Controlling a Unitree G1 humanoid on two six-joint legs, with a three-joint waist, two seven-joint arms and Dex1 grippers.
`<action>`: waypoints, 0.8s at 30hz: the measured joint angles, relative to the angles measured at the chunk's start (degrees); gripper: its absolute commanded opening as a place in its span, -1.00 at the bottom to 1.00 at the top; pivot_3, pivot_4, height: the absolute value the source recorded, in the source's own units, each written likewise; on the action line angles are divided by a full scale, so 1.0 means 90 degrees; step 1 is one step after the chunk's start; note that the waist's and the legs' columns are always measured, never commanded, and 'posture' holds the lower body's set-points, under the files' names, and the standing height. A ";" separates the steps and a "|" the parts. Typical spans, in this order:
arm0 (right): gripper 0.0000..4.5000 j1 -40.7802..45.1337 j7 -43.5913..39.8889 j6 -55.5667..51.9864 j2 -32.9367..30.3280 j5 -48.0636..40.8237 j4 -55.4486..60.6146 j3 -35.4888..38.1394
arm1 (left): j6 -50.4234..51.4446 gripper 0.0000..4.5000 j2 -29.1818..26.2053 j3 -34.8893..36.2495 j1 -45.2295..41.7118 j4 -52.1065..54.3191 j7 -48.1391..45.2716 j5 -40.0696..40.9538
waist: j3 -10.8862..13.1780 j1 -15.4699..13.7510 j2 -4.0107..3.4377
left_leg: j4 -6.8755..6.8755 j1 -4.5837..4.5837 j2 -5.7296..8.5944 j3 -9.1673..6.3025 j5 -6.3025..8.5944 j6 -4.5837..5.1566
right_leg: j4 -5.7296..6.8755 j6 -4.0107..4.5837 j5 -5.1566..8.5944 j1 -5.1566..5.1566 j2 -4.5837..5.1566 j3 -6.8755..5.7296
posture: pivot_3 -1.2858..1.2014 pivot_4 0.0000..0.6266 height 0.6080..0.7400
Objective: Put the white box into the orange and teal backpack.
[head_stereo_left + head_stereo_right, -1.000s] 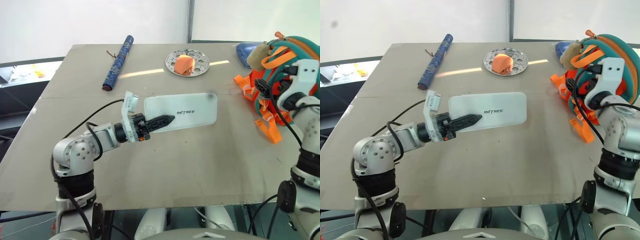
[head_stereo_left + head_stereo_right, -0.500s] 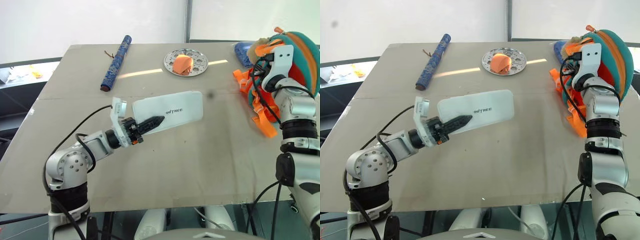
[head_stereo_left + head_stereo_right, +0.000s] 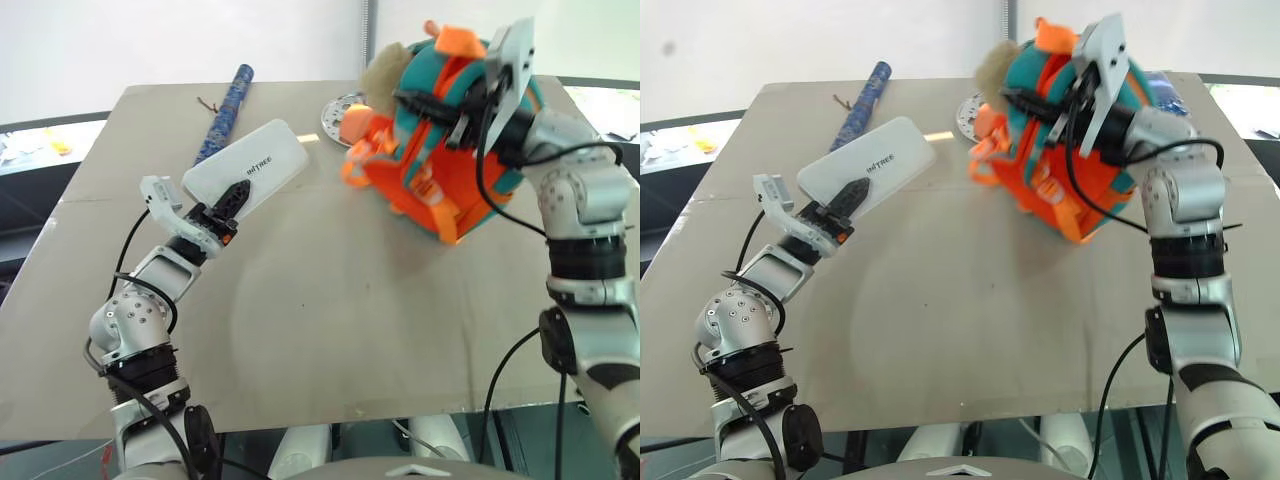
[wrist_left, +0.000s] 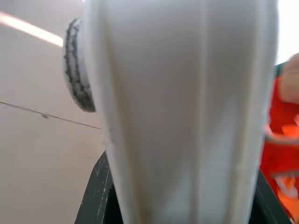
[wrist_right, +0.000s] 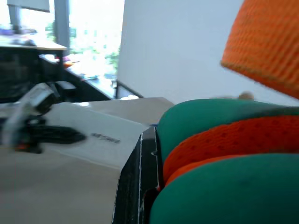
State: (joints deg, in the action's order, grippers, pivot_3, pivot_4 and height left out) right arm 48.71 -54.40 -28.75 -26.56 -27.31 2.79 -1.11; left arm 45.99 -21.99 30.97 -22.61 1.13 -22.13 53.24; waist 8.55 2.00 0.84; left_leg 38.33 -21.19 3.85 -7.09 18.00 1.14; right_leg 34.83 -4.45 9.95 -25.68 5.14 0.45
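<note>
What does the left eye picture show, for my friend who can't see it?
The left gripper holds the white box up over the table. The right gripper holds the orange and teal backpack lifted beside it.

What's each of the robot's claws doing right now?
Left gripper: closed on the white box.
Right gripper: closed on the orange and teal backpack.
</note>
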 measured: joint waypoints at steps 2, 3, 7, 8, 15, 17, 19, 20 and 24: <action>-0.98 -0.0693 -0.0081 -0.0358 -0.0257 -0.0033 0.0554 -0.0329 | 0.0005 -0.51 -0.0177 0.0012 0.0084 0.0008 -0.0081 0.0009 | 0.0000 -0.0046 0.0001 | 0.0003 -0.0015 0.0023 -0.0008 0.0001 0.0003 | -0.0009 0.0000 0.0000 0.0000 0.0022 -0.0016 | 0.03 -0.52 0.89; -0.98 -0.0950 -0.0086 -0.0511 -0.0346 -0.0023 0.0651 -0.0435 | 0.0007 -0.51 -0.0256 0.0018 0.0126 0.0014 -0.0143 0.0022 | 0.0000 -0.0053 0.0001 | 0.0004 -0.0016 0.0032 -0.0008 0.0002 0.0004 | -0.0009 0.0000 0.0000 0.0000 0.0032 -0.0026 | 0.03 -0.52 0.89; -0.98 -0.1639 0.0003 -0.0773 -0.0755 0.0052 0.1096 -0.0581 | 0.0000 -0.51 -0.0676 -0.0272 0.0253 0.0152 -0.0787 -0.0002 | 0.0002 -0.0124 0.0001 | 0.0008 -0.0001 0.0075 -0.0016 0.0003 0.0009 | -0.0031 -0.0001 0.0000 0.0000 0.0070 -0.0065 | 0.03 -0.52 0.89; -0.98 -0.1649 0.0022 -0.0782 -0.0773 0.0064 0.1112 -0.0580 | -0.0007 -0.51 -0.0683 -0.0334 0.0257 0.0221 -0.0911 -0.0002 | 0.0002 -0.0130 0.0001 | 0.0008 0.0013 0.0086 -0.0017 0.0002 0.0010 | -0.0022 0.0006 -0.0007 0.0007 0.0070 -0.0064 | 0.03 -0.52 0.89; -0.98 -0.1593 0.0234 -0.0799 -0.0795 0.0079 0.1021 -0.0378 | 0.0409 -0.51 -0.1779 -0.0382 0.0437 0.0762 -0.2402 0.0724 | 0.0003 -0.0119 0.0010 | 0.0003 0.0051 0.0051 -0.0005 -0.0005 -0.0004 | 0.0002 0.0027 -0.0018 0.0018 0.0028 -0.0053 | 0.03 -0.52 0.89; -0.98 -0.1487 0.0229 -0.0759 -0.0791 0.0054 0.0830 -0.0340 | 0.0136 -0.51 -0.2070 -0.0267 0.0507 0.0790 -0.2874 0.0628 | 0.0003 -0.0107 0.0010 | -0.0001 0.0048 0.0051 0.0001 -0.0005 -0.0004 | -0.0006 0.0027 -0.0019 0.0013 0.0029 -0.0047 | 0.03 -0.52 0.89; -0.98 -0.1393 0.0223 -0.0777 -0.0728 -0.0039 0.0647 -0.0290 | 0.0040 -0.51 -0.2247 -0.0226 0.0504 0.0788 -0.3184 0.0613 | 0.0003 -0.0111 0.0010 | -0.0003 0.0044 0.0047 -0.0001 -0.0005 -0.0004 | -0.0014 0.0027 -0.0019 0.0012 0.0031 -0.0048 | 0.03 -0.52 0.89; -0.98 -0.1353 0.0220 -0.0806 -0.0707 -0.0071 0.0599 -0.0280 | 0.0045 -0.51 -0.2274 -0.0227 0.0503 0.0790 -0.3234 0.0622 | 0.0003 -0.0120 0.0010 | -0.0003 0.0041 0.0044 -0.0002 -0.0005 -0.0003 | -0.0016 0.0027 -0.0019 0.0012 0.0034 -0.0049 | 0.03 -0.52 0.89; -0.98 -0.1054 0.0197 -0.1053 -0.0674 -0.0351 0.0282 -0.0169 | 0.0197 -0.51 -0.2355 -0.0232 0.0485 0.0806 -0.3362 0.0871 | 0.0004 -0.0132 0.0011 | 0.0001 0.0037 0.0044 -0.0006 -0.0004 -0.0003 | -0.0013 0.0027 -0.0019 0.0012 0.0037 -0.0052 | 0.03 -0.52 0.89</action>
State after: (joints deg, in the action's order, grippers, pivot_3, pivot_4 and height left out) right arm 39.23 -52.63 -38.23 -32.63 -30.47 5.33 -2.63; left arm 47.77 -43.19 28.88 -18.24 8.38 -52.39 61.08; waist 8.59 0.81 0.93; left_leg 38.34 -20.85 4.25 -7.14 17.97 1.12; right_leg 34.71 -4.21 9.78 -25.57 5.48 -0.01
